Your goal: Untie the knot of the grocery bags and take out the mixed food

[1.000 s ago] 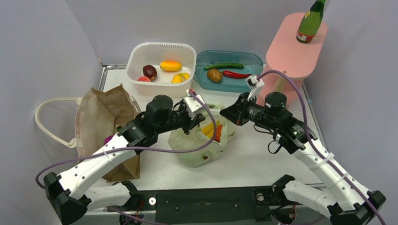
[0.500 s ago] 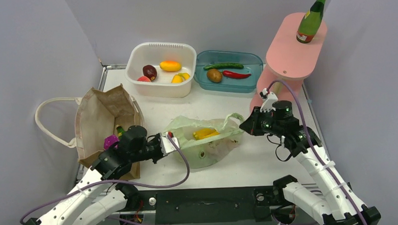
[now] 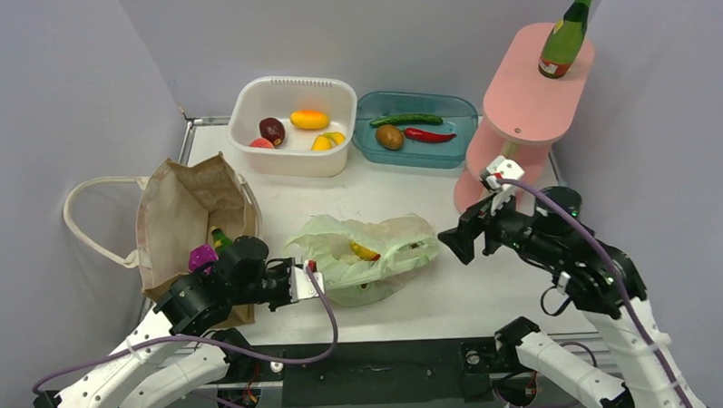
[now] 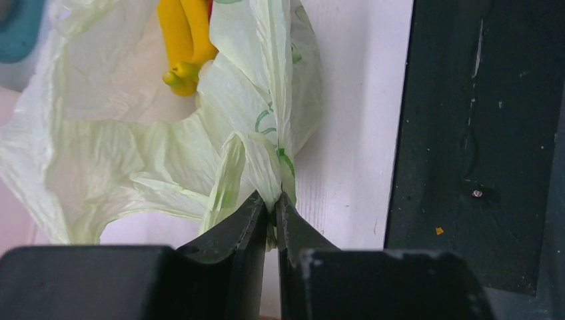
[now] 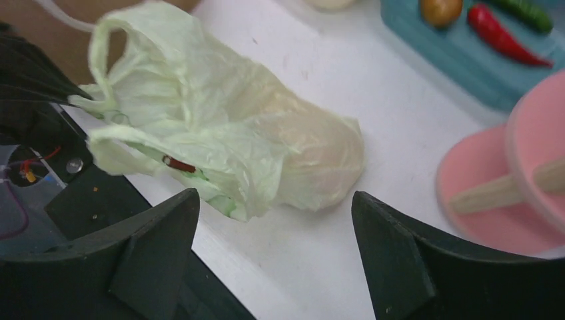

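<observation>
Item: pale green plastic bag (image 3: 364, 258), thin and crinkled, sitting at the near middle of the white table (image 3: 452, 292), with its mouth open upward. A twisted strip of the bag's rim is pinched between the closed fingers of the left gripper (image 4: 273, 207) at the bag's near-left end. The right gripper (image 5: 273, 200) is held with its jaws spread wide, empty, just to the right of the bag and apart from it. Contents: a yellow banana (image 4: 180, 40) is seen through the mouth; a small red item (image 5: 176, 163) shows through the film, its kind not to be told. Adjacent: a brown paper bag (image 3: 190, 219) with white loop handles (image 3: 86, 214) stands at the left, a purple snack packet (image 3: 201, 258) and a green bottle neck (image 3: 219, 238) showing at its opening. At the far side are set a white tub (image 3: 290, 83) of fruit, a teal tray (image 3: 411, 157) holding a red chilli (image 3: 428, 134) among other produce, and a pink stand (image 3: 526, 89) bearing a green glass bottle (image 3: 565, 34). Step judged in hand: the plastic bag's knot appears undone, and the mouth is being held by the left gripper. Next move judged to call for: the mouth to be kept taut and open while the right gripper is brought round to it, so that the banana may be gripped without the loose film being caught.
</observation>
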`<state>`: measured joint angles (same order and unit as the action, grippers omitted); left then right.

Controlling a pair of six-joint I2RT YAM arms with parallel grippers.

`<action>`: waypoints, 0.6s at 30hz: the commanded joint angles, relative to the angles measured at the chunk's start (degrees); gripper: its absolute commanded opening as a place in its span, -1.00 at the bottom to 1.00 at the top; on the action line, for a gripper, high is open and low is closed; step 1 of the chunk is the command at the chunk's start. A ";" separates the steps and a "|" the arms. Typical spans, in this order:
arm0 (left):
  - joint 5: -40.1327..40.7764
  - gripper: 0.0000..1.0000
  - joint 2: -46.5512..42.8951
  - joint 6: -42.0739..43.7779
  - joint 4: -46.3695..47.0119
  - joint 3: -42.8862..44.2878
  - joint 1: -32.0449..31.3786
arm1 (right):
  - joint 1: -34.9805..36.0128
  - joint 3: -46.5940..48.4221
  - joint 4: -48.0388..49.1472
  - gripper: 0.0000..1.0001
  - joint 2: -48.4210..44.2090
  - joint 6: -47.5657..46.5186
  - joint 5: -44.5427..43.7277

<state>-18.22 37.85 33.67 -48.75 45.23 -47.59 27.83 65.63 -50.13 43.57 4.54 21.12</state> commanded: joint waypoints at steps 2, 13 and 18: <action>-1.15 -0.84 -0.28 -2.47 2.93 3.69 -0.39 | 7.42 8.47 3.63 0.61 0.49 -5.49 -0.08; -2.38 -0.77 -0.02 -0.86 3.89 4.13 -0.86 | 37.65 8.24 18.05 0.59 21.08 -10.87 -16.88; -0.97 -0.64 -2.44 2.63 2.98 1.52 -0.92 | 39.16 0.10 17.05 0.63 20.94 -18.01 -20.51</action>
<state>-18.81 37.69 33.04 -46.94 46.96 -48.07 66.19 69.17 -33.69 67.31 -6.96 6.20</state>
